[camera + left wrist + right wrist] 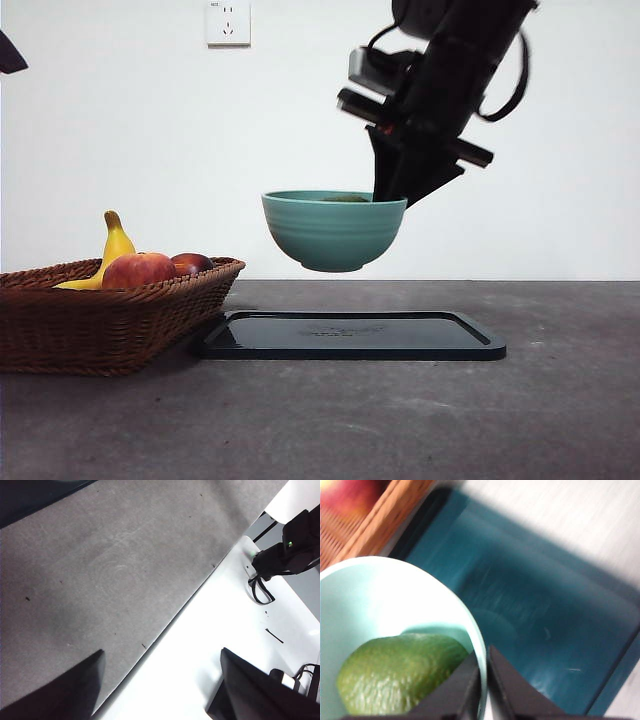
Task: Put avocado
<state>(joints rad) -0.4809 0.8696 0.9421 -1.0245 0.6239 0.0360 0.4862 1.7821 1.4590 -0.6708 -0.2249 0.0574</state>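
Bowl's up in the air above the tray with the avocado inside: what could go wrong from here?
The right hand pinches only the rim of the teal bowl, so the bowl could tilt or slip and drop onto the dark tray. The avocado lies loose inside and might roll and shift the load. The wicker basket sits close beside the tray, so a sideways swing could clip it.

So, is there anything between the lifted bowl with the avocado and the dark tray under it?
Nothing visible. The right gripper holds the bowl by its rim, avocado inside, over the bare tray.

A teal bowl [333,232] hangs above a dark tray [350,336] beside a wicker basket [100,325] of fruit.
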